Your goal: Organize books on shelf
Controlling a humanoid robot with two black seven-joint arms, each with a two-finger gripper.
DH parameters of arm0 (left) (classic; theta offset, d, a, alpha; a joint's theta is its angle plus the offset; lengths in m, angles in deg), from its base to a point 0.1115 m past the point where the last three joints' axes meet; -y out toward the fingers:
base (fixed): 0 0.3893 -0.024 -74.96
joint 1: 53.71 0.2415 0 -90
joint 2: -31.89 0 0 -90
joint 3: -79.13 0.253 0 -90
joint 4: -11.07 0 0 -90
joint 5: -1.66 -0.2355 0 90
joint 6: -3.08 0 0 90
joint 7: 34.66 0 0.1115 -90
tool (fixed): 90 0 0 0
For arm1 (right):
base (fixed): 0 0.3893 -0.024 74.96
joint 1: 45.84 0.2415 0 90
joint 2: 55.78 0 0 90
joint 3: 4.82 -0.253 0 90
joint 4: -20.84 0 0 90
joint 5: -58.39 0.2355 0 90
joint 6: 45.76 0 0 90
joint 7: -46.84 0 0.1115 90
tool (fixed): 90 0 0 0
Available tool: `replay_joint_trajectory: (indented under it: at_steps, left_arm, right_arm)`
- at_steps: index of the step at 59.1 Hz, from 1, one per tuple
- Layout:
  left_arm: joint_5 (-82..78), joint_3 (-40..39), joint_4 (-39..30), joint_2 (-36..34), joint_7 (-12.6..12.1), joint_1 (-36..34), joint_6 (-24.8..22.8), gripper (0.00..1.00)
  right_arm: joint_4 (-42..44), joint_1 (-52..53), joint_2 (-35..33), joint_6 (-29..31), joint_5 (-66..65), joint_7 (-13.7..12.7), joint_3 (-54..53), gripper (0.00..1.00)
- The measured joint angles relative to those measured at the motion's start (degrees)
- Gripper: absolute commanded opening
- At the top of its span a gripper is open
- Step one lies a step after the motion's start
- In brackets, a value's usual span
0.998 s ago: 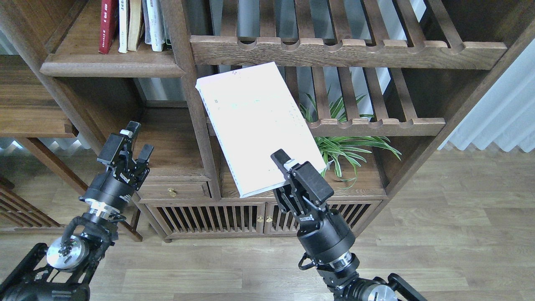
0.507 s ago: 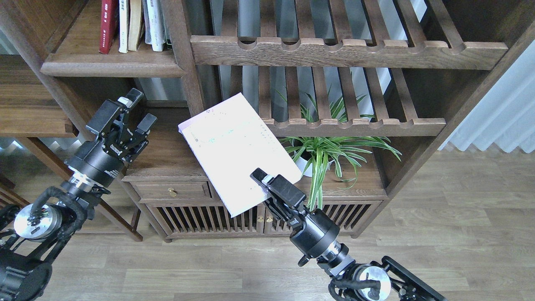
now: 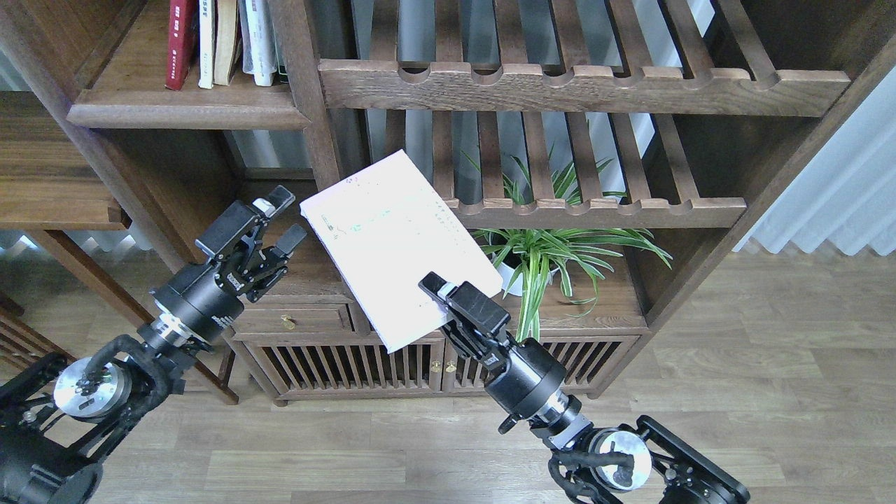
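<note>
Above cabinet, lavender-white book tilted up-left

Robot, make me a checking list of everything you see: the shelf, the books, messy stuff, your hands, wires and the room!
Surface: solid dark-brown shelf at upper left, part of a big bookcase.
Job's things: pale lavender-white book held tilted in the air in front of the bookcase; a row of books stands upright on the shelf.
Clutter: nothing seen.
End effectors: right end effector shut on the pale book's lower corner; left end effector open, holding nothing, beside the book.
Cables: black cable loops at both wrists; nothing tangled that I can see.
Surroundings: slatted racks, potted green plant, low cabinet with a drawer, wooden floor, pale curtain.
</note>
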Motion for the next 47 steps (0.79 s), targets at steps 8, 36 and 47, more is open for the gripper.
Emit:
replay_joint_trajectory:
  at_steps: [8, 36, 47]
  left_arm:
    - [-0.3, 1.9, 0.0, 0.3, 0.0, -0.5, 0.0, 0.90]
    - [-1.4, 5.3, 0.1, 1.8, 0.0, -2.6, 0.0, 0.48]
    - [-1.3, 6.8, 0.2, 1.9, -0.1, -4.0, 0.0, 0.22]
  right_arm:
    - [-0.2, -0.2, 0.4, 0.0, 0.0, 0.0, 0.8, 0.18]
    - [-0.5, -1.2, 0.7, 0.0, -0.1, -0.1, 1.6, 0.20]
    - [-0.7, -2.3, 0.7, 0.0, -0.2, -0.4, 1.6, 0.20]
